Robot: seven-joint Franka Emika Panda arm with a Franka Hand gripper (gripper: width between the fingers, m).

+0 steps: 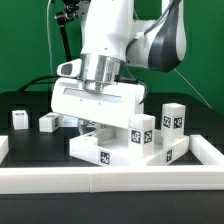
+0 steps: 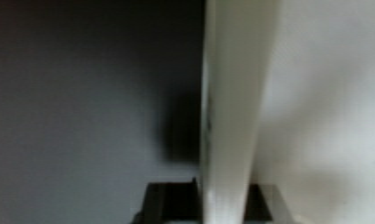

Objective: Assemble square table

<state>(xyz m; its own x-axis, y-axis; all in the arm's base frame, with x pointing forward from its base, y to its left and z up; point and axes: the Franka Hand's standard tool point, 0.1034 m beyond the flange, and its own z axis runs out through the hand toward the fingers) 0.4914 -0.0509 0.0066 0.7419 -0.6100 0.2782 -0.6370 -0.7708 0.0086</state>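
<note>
on black surface (image 1: 35, 138), green backdrop (image 1: 30, 40) behind, end effector (image 1: 91, 127) clamped on white table top (image 1: 115, 148)

A: Any words, brands or numbers to read here?
B: None. Only black-and-white square tags (image 1: 103, 155), pattern codes without letters: on the table top (image 1: 85, 147) just under the claw (image 1: 92, 129), and on the leg posts (image 1: 176, 117) standing to the right of it and lying to the left.

place: robotics lab | cues: robot arm (image 1: 110, 35), green backdrop (image 1: 25, 45), tagged leg posts (image 1: 175, 117)
</note>
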